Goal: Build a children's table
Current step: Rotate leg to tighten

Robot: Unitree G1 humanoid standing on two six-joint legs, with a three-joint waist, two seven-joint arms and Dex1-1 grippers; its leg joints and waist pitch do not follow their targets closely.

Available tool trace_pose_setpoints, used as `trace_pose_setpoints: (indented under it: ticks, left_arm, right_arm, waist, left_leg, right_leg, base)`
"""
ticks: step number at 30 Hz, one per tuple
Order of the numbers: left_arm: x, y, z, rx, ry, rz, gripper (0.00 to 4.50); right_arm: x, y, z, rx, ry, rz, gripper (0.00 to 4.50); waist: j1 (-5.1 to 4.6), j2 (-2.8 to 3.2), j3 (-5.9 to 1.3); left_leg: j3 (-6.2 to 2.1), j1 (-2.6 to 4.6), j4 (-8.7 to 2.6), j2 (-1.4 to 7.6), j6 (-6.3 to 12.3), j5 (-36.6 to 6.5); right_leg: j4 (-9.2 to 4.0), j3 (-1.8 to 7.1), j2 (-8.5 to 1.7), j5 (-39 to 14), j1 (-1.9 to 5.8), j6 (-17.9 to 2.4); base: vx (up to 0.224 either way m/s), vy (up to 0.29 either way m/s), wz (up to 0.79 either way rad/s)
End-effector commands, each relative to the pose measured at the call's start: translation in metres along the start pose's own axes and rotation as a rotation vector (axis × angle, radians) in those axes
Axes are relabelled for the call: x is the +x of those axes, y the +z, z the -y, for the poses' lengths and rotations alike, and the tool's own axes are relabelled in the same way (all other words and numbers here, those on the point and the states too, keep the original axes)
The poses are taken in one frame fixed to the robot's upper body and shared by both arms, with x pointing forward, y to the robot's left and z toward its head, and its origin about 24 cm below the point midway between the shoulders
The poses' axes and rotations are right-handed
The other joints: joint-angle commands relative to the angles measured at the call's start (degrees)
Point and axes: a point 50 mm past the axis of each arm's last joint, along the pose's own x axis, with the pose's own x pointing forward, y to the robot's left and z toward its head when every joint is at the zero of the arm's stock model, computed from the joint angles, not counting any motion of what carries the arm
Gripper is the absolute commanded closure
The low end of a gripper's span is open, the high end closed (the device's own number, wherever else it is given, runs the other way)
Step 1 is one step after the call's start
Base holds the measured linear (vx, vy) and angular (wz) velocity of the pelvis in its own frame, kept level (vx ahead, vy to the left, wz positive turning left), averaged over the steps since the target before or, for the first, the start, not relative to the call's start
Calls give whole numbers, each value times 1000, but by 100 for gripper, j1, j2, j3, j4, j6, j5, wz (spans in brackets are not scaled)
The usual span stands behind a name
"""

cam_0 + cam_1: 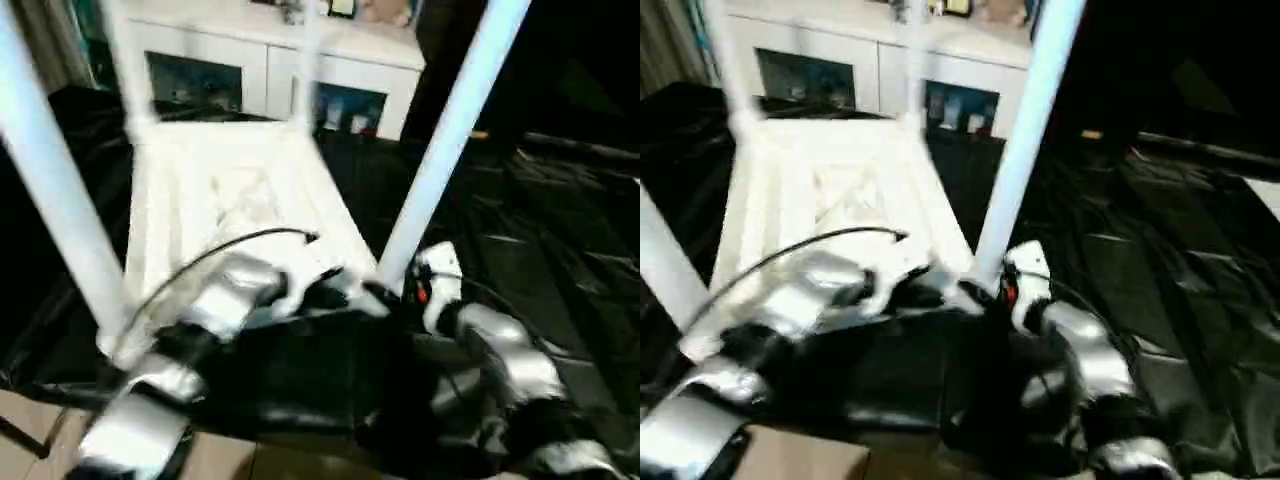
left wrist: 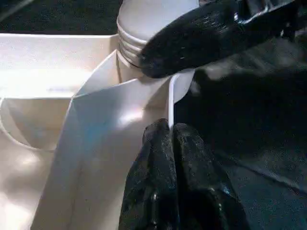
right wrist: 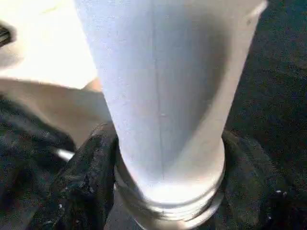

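At top's (image 1: 230, 200) near edge, both tools gripping

You're seeing white table top (image 1: 230, 200), white legs (image 1: 450, 140), black sheeting (image 1: 560, 240), silver forearms (image 1: 500, 350), black fingers (image 2: 177, 191).

Both head views look forward and down over the tabletop (image 1: 230, 210); both wrist views sit close against one leg (image 3: 163, 96).

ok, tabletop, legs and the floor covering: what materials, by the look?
Tabletop: white moulded plastic, thin ribs, slight sheen. Near leg: smooth white plastic tube, faint seam line, ridged base. Floor covering: black glossy sheet, creased and shiny, probably plastic film.
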Motion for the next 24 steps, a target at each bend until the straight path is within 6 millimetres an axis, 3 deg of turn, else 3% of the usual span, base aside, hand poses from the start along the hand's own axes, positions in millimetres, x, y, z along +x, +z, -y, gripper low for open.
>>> trace_pose_setpoints:
  ticks: [1, 5, 10, 11, 12, 14, 17, 19, 24]
  left_arm:
    - [8, -7, 0, -65, 48, -30, 450]
    - [16, 1, -3, -78, 127, -12, 450]
    - [18, -2, -1, -56, 98, -38, 450]
    - [17, -3, -1, -55, 98, -41, 450]
    - [17, -5, -1, -56, 95, -43, 450]
    - [14, -8, -1, -53, 76, -52, 450]
    - [11, -13, -1, -41, 42, -69, 450]
    - [5, -19, 2, -16, -30, -91, 450]
    - [-7, -27, 4, 34, -121, -114, 450]
  right_arm:
    - [1, -9, 13, 55, -193, -39, 184]
    - [12, -9, 10, 124, -306, -29, 184]
    - [19, 2, -7, 94, -147, 70, 184]
    - [18, 3, -8, 86, -132, 80, 128]
    - [17, 4, -7, 66, -117, 80, 114]
    - [14, 4, -6, 18, -80, 69, 114]
    - [10, 6, -6, -21, -15, 61, 72]
    - [-3, 10, -5, -81, 125, 53, 72]
    - [-22, 13, 0, -149, 257, 26, 72]
  waist:
    - [-4, 54, -213]
    - [-56, 67, -240]
    - [-23, 57, -267]
    - [-21, 55, -264]
    - [-11, 62, -271]
    - [-15, 55, -257]
    - [-21, 48, -246]
    - [4, 50, -235]
    - [17, 58, -221]
  left_leg:
    - [44, -55, -408, -96, 16, -1808]
    - [53, -69, -405, -97, 14, -1718]
    - [87, -96, -377, -94, 177, -1196]
    - [91, -100, -375, -94, 209, -1171]
    - [92, -97, -370, -88, 255, -1077]
    - [95, -109, -375, -89, 294, -1053]
    - [99, -96, -378, -87, 312, -1176]
    - [92, -93, -385, -71, 351, -1262]
    - [99, -84, -389, -47, 415, -1350]
  right_leg:
    - [-559, 144, -198, -2717, 182, -444]
    - [-510, 158, -173, -2215, 195, -584]
    - [-393, 171, -160, -1084, 265, -920]
    - [-391, 173, -162, -1031, 273, -950]
    - [-376, 172, -166, -910, 290, -1011]
    - [-377, 170, -164, -878, 303, -1051]
    - [-410, 172, -179, -1147, 297, -1035]
    - [-433, 171, -184, -1260, 309, -997]
    - [-438, 178, -184, -1308, 286, -1032]
  base:
    - [0, 0, 0]
    - [0, 0, 0]
    - [0, 0, 0]
    - [0, 0, 0]
    - [0, 0, 0]
    - [0, 0, 0]
    - [0, 0, 0]
    - [0, 0, 0]
    - [0, 0, 0]
